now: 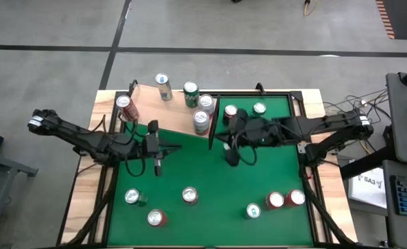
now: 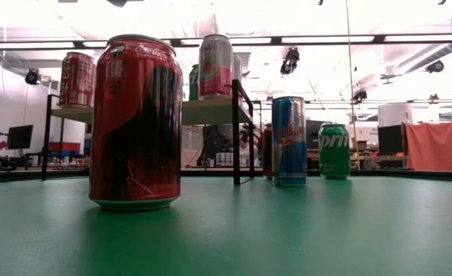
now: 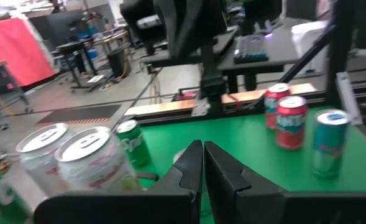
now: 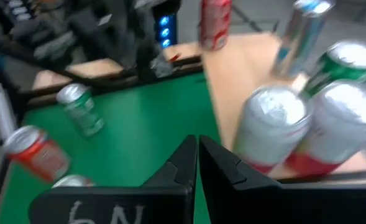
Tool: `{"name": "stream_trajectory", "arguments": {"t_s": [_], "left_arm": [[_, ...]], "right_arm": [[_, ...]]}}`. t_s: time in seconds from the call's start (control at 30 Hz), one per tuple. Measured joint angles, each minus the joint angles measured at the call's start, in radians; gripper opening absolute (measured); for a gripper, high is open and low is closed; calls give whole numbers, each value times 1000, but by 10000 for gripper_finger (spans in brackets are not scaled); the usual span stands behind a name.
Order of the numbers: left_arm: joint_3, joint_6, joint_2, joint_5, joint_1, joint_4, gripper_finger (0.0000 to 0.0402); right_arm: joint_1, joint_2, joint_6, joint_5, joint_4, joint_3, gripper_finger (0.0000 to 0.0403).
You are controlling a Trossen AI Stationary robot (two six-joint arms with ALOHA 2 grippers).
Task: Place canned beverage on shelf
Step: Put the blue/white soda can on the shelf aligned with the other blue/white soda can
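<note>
**Both jaws empty over mid-table, five cans already on shelf**

Left jaws (image 1: 157,166): together, nothing between them, hanging over the green table (image 1: 203,173) just near of the shelf's front edge. Right jaws (image 1: 231,158): also together, empty, just right of the shelf's dark end panel (image 1: 212,126).

Shelf (image 1: 158,114) sits at the far left of the table. Five cans stand on it: red can (image 1: 124,105) at its left end, slim blue-silver can (image 1: 163,86) at the far edge, green can (image 1: 191,93), and two pale cans (image 1: 203,114) crowded against the end panel.

Loose cans, all upright, long axis vertical, tops up: two (image 1: 244,111) in the far right corner behind the right arm, one mid-table partly hidden under the right gripper, and six along the near side — three left (image 1: 190,196), three right (image 1: 276,200).

Risks, as I judge them:
- Right wrist is close to the end panel and the two pale cans; a swing left could knock them over.
- Free shelf space is mostly centre-left; placing near the cluster risks toppling a neighbour.
- Near-right cans stand tight together; jaws may clip one beside the target.
</note>
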Motion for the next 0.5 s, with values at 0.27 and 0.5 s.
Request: {"name": "stream_trajectory", "arguments": {"t_s": [0.27, 0.5], "left_arm": [[22, -28, -108, -2, -41, -32, 0], [66, -44, -180, -2, -41, -92, 0]], "right_arm": [[93, 38, 200, -3, -151, 0, 9], [101, 68, 411, -3, -401, 0, 9]]}}
